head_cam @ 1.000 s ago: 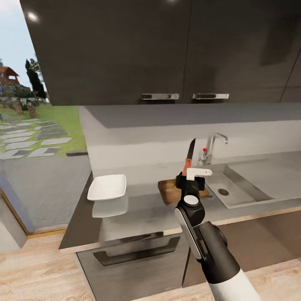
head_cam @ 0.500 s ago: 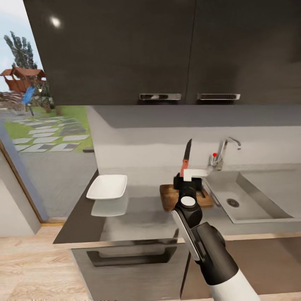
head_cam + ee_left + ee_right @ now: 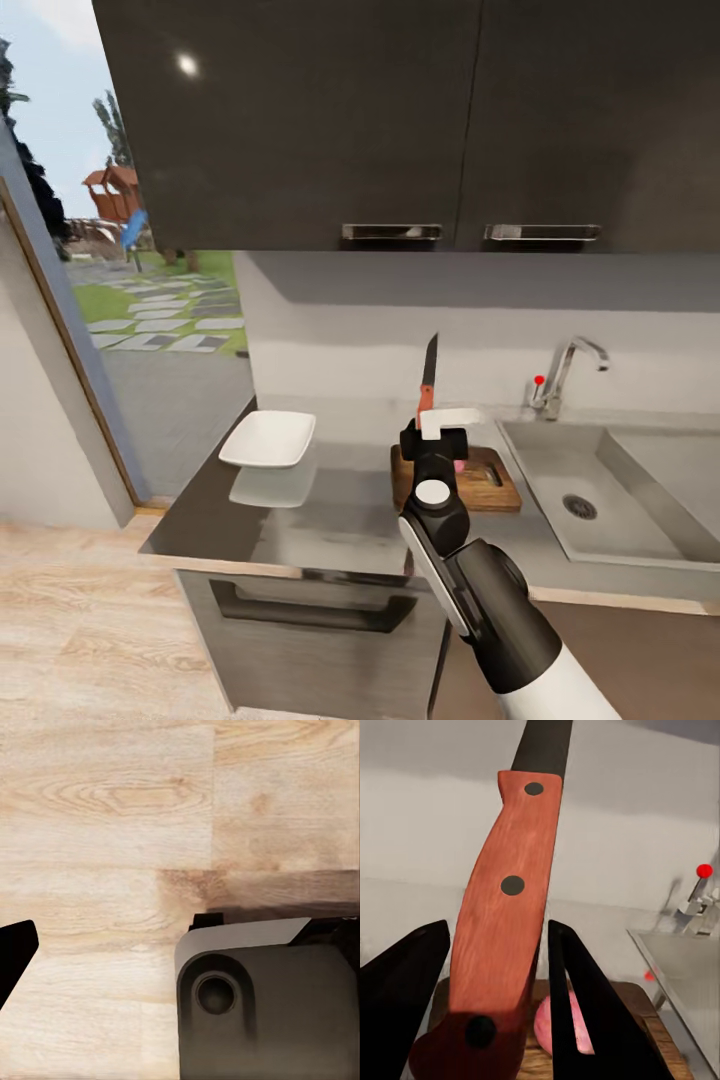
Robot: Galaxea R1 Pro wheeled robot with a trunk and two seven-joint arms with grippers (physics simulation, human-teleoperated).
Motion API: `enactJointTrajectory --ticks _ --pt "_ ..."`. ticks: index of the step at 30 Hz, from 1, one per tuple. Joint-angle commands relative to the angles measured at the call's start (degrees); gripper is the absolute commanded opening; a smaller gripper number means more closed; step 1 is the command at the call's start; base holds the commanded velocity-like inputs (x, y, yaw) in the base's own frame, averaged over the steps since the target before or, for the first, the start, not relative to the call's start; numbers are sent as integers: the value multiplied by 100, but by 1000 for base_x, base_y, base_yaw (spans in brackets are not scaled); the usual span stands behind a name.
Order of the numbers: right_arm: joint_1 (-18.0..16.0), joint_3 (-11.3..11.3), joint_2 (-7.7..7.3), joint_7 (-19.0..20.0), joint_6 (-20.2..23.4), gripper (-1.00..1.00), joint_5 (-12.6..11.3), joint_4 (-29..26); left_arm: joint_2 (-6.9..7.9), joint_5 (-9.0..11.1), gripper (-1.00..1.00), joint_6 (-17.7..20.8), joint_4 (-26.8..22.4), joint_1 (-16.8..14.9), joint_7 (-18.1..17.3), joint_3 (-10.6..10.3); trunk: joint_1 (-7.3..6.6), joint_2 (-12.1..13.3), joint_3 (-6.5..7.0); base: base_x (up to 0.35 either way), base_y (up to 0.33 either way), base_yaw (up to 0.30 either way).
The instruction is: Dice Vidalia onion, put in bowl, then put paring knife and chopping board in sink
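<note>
Camera has swung left since earlier; right pincer stays clamped on the paring knife, blade up, above the chopping board. Right wrist view reveals a pink piece on the board. Left pincer's state: cannot tell.

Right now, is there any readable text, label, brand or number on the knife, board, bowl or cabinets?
None: no text can be read anywhere.
The paring knife handle carries only three dark rivets.
The chopping board, the bowl and the upper cabinets are unmarked.

No legible text, labels or numbers, as far as discernible.
</note>
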Motion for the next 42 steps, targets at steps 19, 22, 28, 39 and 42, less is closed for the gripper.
enactJointTrajectory --ticks 19,22,28,39,42 --pt "-2 7 -1026 -59 39 -100 1581 -64 -6 -52 100 -37 16 -12 56 3 1 -5 -8 0 -4 21" --pt "2 12 -1215 -53 39 -100 1579 -66 -6 -52 100 -37 16 -12 56 7 1 -5 -8 0 0 0" --pt "2 31 -1332 152 42 -100 1568 -50 -6 -52 100 -37 16 -12 56 6 1 -5 -8 0 0 0" --pt "17 361 -2019 1197 11 -100 1579 -10 -7 -52 100 -37 16 -12 56 4 1 -5 -8 0 0 0" --pt "19 489 -2052 1204 0 -100 1579 -5 -7 -52 100 -37 16 -12 56 5 1 -5 -8 0 0 0"
